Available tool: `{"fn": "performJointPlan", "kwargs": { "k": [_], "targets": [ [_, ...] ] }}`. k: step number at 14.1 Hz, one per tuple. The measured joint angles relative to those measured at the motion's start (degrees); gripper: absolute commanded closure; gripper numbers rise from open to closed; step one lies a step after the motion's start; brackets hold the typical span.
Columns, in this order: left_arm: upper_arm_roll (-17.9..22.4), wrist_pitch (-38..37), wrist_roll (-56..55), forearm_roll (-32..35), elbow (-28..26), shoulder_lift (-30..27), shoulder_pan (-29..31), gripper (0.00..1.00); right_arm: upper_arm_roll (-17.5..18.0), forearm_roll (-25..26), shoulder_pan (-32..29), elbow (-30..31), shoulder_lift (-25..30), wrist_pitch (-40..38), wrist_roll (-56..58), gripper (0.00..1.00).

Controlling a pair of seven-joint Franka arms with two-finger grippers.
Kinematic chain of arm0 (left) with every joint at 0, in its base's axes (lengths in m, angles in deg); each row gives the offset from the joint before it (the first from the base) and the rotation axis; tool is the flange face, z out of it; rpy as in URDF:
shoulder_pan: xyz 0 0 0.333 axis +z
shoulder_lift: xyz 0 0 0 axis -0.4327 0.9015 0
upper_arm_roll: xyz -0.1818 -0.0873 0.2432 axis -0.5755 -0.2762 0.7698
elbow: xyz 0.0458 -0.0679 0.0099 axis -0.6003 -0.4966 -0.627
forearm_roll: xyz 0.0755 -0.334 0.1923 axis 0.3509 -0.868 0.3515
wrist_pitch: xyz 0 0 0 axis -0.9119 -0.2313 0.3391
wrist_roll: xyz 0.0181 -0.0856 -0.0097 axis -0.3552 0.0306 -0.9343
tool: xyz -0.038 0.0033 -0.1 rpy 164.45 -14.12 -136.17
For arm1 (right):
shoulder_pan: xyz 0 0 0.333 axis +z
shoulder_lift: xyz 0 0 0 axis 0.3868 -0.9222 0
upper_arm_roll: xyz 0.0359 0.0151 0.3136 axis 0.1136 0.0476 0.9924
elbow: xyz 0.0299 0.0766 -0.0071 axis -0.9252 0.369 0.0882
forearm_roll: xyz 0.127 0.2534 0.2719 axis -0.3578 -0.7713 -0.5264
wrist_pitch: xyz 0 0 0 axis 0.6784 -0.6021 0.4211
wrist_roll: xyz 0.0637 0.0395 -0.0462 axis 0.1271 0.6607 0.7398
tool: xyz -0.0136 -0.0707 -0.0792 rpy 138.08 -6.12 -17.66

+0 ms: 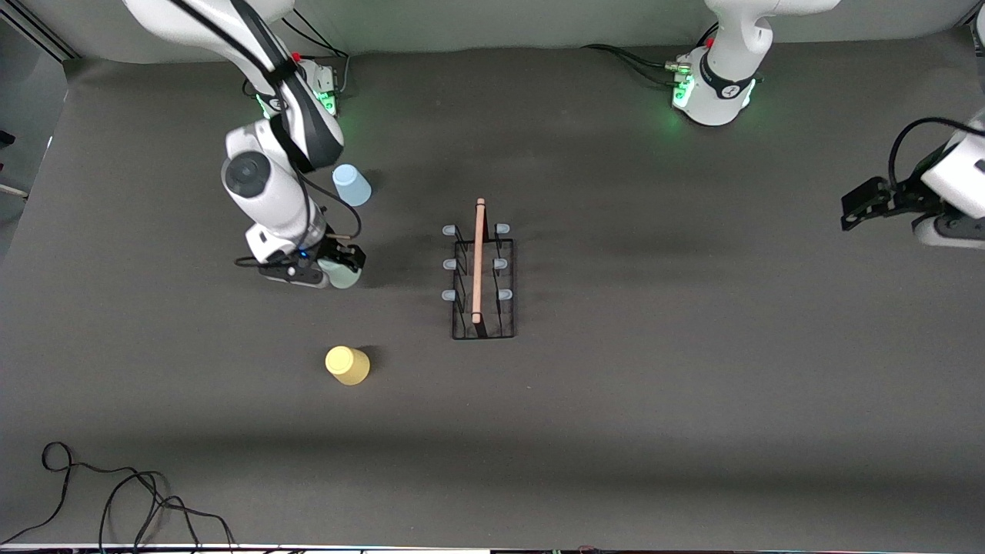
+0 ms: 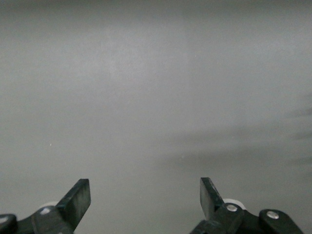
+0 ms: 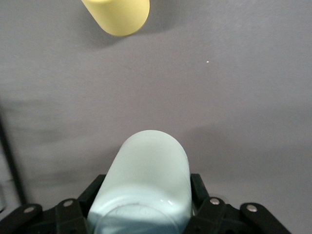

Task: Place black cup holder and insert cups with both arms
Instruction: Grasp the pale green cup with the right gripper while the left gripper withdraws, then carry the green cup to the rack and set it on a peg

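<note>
**Green cup gripped, rack standing mid-tabletop**

Nearest the front camera, a loose black cable [image 1: 115, 500] curls on the dark tabletop [image 1: 654, 431] at the right arm's end. Farther in stands the yellow cup [image 1: 348, 365], upside down and alone, well apart from the rack. Next comes the black cup holder [image 1: 482, 281], upright near the middle of the tabletop, its wooden rod handle [image 1: 479, 260] running toward the bases, with no cup on any of its six blue-capped pegs [image 1: 449, 264]. Level with the rack, toward the right arm's end, the right end effector [image 1: 338, 265] is down low with its fingers [image 3: 201, 192] closed against both sides of the pale green cup [image 3: 144, 183]. The pale blue cup [image 1: 352, 185] sits farther still, beside the right arm's forearm. Off at the other end, the left end effector [image 2: 145, 200] waits in the air over bare tabletop, fingers spread wide and holding nothing.
</note>
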Motion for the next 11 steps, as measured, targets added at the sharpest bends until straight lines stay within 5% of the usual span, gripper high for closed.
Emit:
{"fn": "performJointPlan", "kwargs": {
  "k": [5,11],
  "targets": [
    [-0.7,-5.4,0.0,0.0,4.6,1.4,-0.1,0.00,0.2,-0.1,7.3,-8.5,4.5,-11.5,-14.7,1.00],
    [-0.6,-7.7,0.0,0.0,5.3,1.4,0.1,0.00,0.3,-0.1,18.7,-17.1,-3.7,-11.7,-33.0,1.00]
  ]
}}
